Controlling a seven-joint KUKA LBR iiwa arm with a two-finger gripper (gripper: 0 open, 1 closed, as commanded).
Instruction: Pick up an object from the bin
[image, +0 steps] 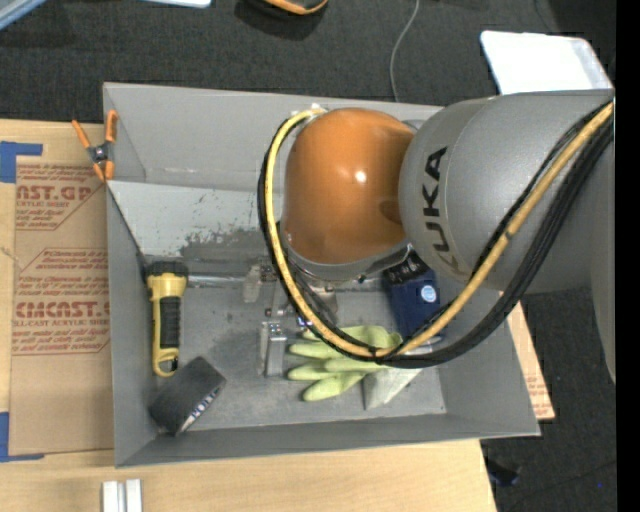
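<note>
- The gripper (270, 335) is low in the middle of the bin (180, 215), its metal end showing just below the left-near edge of the orange cover (345, 185) on the wrist. I cannot tell from here whether it is apart or together, and I see nothing clamped in it.
- The thing closest to it is a pale green glove (335, 365), lying flat on the floor of the bin, near of centre. Its finger ends point left, and they lie just beside the metal end of the gripper, perhaps touching it; I cannot tell which.
- The right part of the glove runs under the black and yellow cables (300, 300) that loop down from the wrist.
- A blue object with a small white round mark (416, 300) sits just far-right of the glove, partly hidden under the arm.
- A pale grey piece (388, 387) lies against the near-right side of the glove.
- At the left of the bin, well apart from the gripper, I have a tool with a yellow and black handle (165, 322), lying lengthwise from far to near.
- Just near of that handle a black block (187, 396) rests tilted in the left-near corner.
- A thin metal rod (215, 278) lies across the floor from the far end of the yellow handle toward the gripper.
</note>
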